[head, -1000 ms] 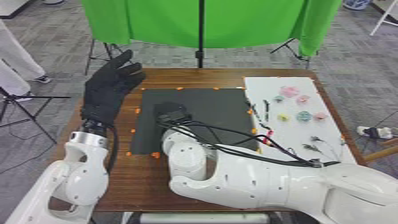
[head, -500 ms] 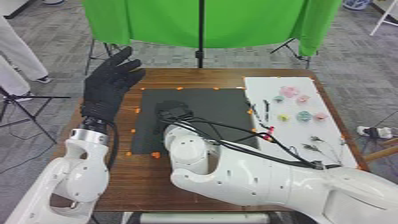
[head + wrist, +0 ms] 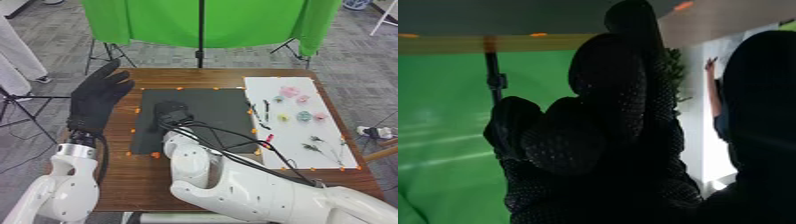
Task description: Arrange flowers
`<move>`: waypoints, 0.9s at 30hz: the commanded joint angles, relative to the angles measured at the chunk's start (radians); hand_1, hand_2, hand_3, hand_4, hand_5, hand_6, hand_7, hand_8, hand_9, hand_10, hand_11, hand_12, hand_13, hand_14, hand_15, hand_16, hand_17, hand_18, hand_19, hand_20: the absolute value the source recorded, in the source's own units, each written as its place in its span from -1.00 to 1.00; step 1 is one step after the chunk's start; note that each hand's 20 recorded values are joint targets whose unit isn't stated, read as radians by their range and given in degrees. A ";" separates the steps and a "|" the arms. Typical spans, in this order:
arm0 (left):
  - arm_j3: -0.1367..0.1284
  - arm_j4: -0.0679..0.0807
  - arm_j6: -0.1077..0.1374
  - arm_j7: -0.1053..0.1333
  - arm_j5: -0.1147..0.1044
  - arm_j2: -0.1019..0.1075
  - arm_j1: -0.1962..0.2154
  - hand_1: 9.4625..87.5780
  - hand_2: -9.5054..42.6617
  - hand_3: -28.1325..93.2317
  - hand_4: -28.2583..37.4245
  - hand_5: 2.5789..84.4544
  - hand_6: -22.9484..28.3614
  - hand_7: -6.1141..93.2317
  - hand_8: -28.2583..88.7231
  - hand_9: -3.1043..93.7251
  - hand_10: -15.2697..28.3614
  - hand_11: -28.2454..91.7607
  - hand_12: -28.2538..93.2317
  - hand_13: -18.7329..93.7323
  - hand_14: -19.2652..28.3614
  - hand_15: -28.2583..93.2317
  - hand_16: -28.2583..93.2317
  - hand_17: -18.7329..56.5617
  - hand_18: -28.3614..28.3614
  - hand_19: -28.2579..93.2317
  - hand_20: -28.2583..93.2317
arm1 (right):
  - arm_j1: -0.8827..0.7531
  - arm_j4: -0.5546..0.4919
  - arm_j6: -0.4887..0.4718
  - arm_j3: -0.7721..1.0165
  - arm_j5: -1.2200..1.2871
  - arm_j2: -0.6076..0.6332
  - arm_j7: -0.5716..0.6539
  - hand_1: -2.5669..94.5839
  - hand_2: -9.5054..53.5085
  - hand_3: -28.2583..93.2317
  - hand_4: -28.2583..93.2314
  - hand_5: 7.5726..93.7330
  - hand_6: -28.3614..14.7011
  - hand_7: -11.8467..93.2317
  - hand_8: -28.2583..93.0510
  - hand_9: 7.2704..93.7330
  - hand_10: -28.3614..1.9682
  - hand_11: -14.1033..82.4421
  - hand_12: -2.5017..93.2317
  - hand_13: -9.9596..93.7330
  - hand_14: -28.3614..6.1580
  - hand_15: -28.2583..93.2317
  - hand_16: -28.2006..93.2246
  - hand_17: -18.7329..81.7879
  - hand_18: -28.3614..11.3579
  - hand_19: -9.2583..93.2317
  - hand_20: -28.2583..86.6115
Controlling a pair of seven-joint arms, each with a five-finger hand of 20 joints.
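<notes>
Our left hand (image 3: 96, 97), fingers straight, has drawn back, likely giving our right hand (image 3: 171, 108), curled round a green sprig (image 3: 673, 70), room over the black mat (image 3: 222, 107); flowers (image 3: 290, 91) lie on white paper (image 3: 275, 127).

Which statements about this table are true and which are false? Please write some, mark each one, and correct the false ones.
1. A pink flower lies on the white sheet. True.
2. The sheet is left of the black mat. False: it is right of the mat.
3. The left hand is over the mat. False: the right hand is over it; the left hand is to the mat's left.
4. The curtain beyond the table is green. True.
5. All flowers are pink. False: one, for example, is yellow.
</notes>
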 commanded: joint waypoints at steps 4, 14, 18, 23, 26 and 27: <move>-0.025 -0.013 0.037 -0.024 0.003 -0.019 0.093 -0.58 -0.35 0.77 -0.84 -0.07 0.29 -0.58 -0.69 -0.14 0.65 -0.08 -0.35 -0.17 0.97 0.37 -0.68 -0.71 0.92 0.40 -0.38 | -0.204 -0.013 -0.206 0.148 -0.083 -0.024 -0.058 -0.31 -0.81 0.46 -0.99 0.78 0.08 -0.54 -0.73 0.85 -0.06 0.31 -0.50 0.72 -0.07 0.81 -0.21 0.22 -1.00 1.00 0.50; -0.019 -0.009 0.038 -0.023 0.004 -0.018 0.086 -0.58 -0.35 0.77 -0.84 -0.06 0.29 -0.58 -0.69 -0.15 0.64 -0.07 -0.35 -0.17 0.97 0.37 -0.68 -0.71 0.92 0.40 -0.38 | -0.231 -0.025 -0.253 0.166 -0.055 -0.030 -0.114 -0.34 -0.76 0.47 -0.98 0.71 0.03 -0.56 -0.73 0.79 -0.11 0.32 -0.50 0.68 -0.11 0.82 -0.22 0.17 -1.00 1.00 0.50; -0.014 -0.006 0.036 -0.020 0.002 -0.015 0.076 -0.58 -0.35 0.77 -0.84 -0.06 0.29 -0.58 -0.69 -0.15 0.64 -0.08 -0.35 -0.17 0.97 0.37 -0.68 -0.71 0.92 0.40 -0.38 | -0.253 -0.050 -0.291 0.174 -0.061 -0.042 -0.161 -0.33 -0.75 0.47 -0.98 0.69 0.03 -0.57 -0.72 0.77 -0.15 0.33 -0.49 0.66 -0.12 0.83 -0.22 0.14 -1.00 1.00 0.49; -0.007 0.004 0.025 -0.029 0.007 -0.019 0.057 -0.58 -0.34 0.77 -0.83 -0.06 0.30 -0.58 -0.69 -0.15 0.65 -0.08 -0.35 -0.17 0.97 0.37 -0.68 -0.71 0.92 0.40 -0.38 | -0.251 -0.061 -0.304 0.166 -0.058 -0.047 -0.177 -0.33 -0.75 0.47 -0.99 0.65 0.02 -0.58 -0.72 0.73 -0.17 0.34 -0.49 0.64 -0.15 0.83 -0.22 0.12 -1.00 1.00 0.48; -0.012 0.001 0.031 -0.033 0.008 -0.024 0.063 -0.58 -0.34 0.77 -0.83 -0.06 0.30 -0.58 -0.69 -0.15 0.65 -0.08 -0.35 -0.17 0.97 0.38 -0.68 -0.71 0.92 0.40 -0.38 | -0.249 -0.067 -0.302 0.153 -0.080 -0.042 -0.169 -0.33 -0.74 0.47 -0.99 0.63 0.03 -0.58 -0.72 0.73 -0.18 0.34 -0.50 0.64 -0.15 0.84 -0.23 0.12 -1.00 1.00 0.48; -0.015 -0.002 0.034 -0.033 0.009 -0.022 0.067 -0.58 -0.34 0.77 -0.83 -0.06 0.30 -0.58 -0.69 -0.15 0.65 -0.07 -0.35 -0.17 0.97 0.38 -0.68 -0.71 0.92 0.40 -0.38 | -0.248 -0.069 -0.302 0.147 -0.096 -0.041 -0.163 -0.34 -0.74 0.48 -0.99 0.64 0.03 -0.58 -0.72 0.73 -0.18 0.34 -0.50 0.64 -0.15 0.84 -0.23 0.12 -1.00 1.00 0.48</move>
